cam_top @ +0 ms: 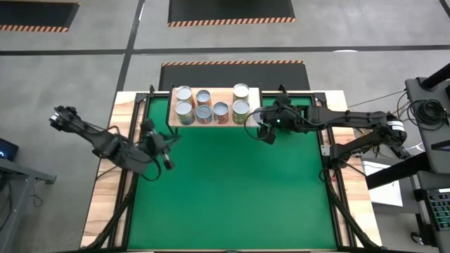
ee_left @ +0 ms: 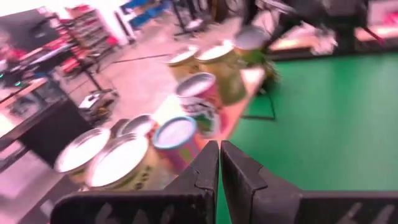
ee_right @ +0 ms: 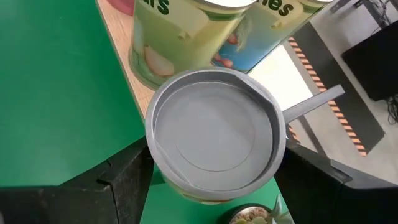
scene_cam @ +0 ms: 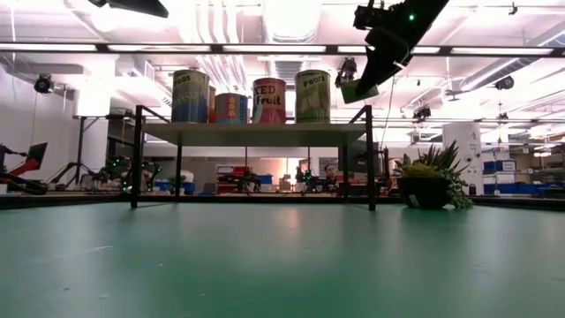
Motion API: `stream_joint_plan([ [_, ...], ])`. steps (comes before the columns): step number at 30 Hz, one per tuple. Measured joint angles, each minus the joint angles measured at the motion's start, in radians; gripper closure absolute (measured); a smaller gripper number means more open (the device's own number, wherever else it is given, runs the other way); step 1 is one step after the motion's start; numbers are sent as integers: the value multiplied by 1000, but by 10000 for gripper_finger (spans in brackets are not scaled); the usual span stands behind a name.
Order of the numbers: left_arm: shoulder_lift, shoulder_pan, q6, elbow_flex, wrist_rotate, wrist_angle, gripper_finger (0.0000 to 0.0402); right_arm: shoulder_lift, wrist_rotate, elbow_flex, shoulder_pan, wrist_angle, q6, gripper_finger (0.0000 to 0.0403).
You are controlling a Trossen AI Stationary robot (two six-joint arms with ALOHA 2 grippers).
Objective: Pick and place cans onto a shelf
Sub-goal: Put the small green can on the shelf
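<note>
Across the green table (cam_top: 232,197), at its far edge under bright workshop lights — holding a can (ee_right: 214,134) in the right gripper (cam_top: 264,125), fingers spread wide and clamped on its sides, silver top facing the wrist camera. Hanging just off the right end of the shelf (cam_top: 223,95), beside the nearest green-labelled can (cam_top: 240,111), and in the low view riding above the level of the shelf's top, seemingly a little tilted. Sharing the wooden board already: seven cans (cam_top: 204,114) in two rows, with bare wood showing in the back row and only a narrow strip at the right end.

Judging the step in hand as the placing itself. Doing it well probably meaning: levelling the can first, carrying it in over the board high enough to be clearing the neighbours' rims, then choosing bare wood wide enough for the whole base — not the very edge, where tipping off is looking the likeliest failure. Lowering straight down, letting go only once the base is sitting flat, and backing the fingers off upward, not sideways, so as to be sparing the green-labelled can alongside.

Moving meanwhile over the table's left side: the left gripper (cam_top: 165,158), fingers pressed together on nothing.
</note>
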Motion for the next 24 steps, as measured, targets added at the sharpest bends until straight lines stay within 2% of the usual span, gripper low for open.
stream_joint_plan([
  [7, -82, 0, -59, -34, -20, -1, 402, 0, 0, -17, -8, 39, -9, 122],
  [18, -74, 0, -54, -48, -19, 2, 402, 0, 5, -31, -8, 90, -17, 121],
  [24, -74, 0, -54, -48, -19, 2, 402, 0, 9, -33, -24, 91, -5, 96],
])
